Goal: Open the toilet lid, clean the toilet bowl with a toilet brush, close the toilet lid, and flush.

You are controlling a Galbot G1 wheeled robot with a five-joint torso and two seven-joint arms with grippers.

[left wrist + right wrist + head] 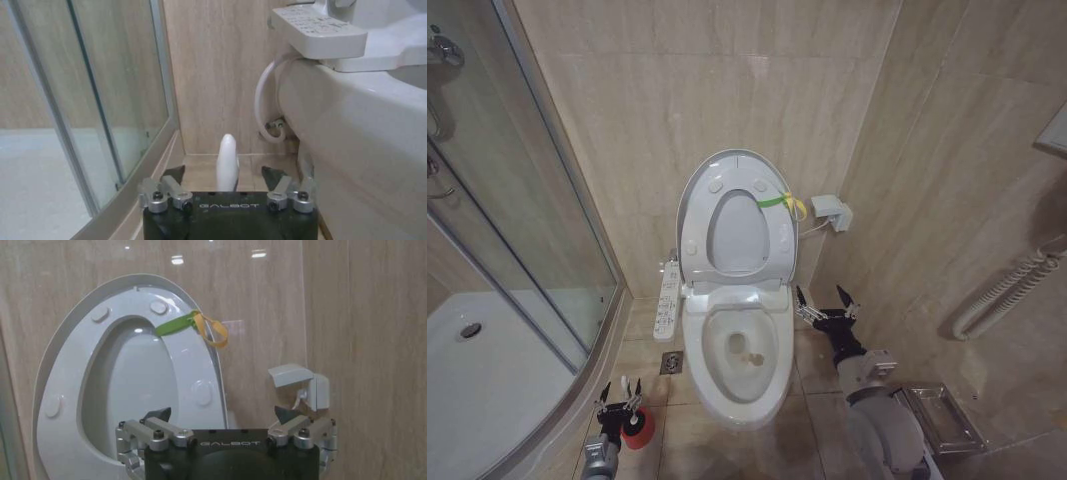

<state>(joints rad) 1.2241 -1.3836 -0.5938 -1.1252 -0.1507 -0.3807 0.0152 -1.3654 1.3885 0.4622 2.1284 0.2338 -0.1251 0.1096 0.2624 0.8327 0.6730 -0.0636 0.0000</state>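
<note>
centre of the head view: the toilet lid stood raised against the wall with the seat, a yellow-green band at its right edge, above the toilet bowl. lower left: my left gripper, jaws spread, flanked the toilet brush handle over its red holder. right of the bowl: my right gripper hung empty, jaws spread.

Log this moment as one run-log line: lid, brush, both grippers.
toilet lid: raised, against wall | toilet brush: handle upright between open left gripper fingers, ungripped, in red holder | right gripper: open, beside toilet bowl
</note>
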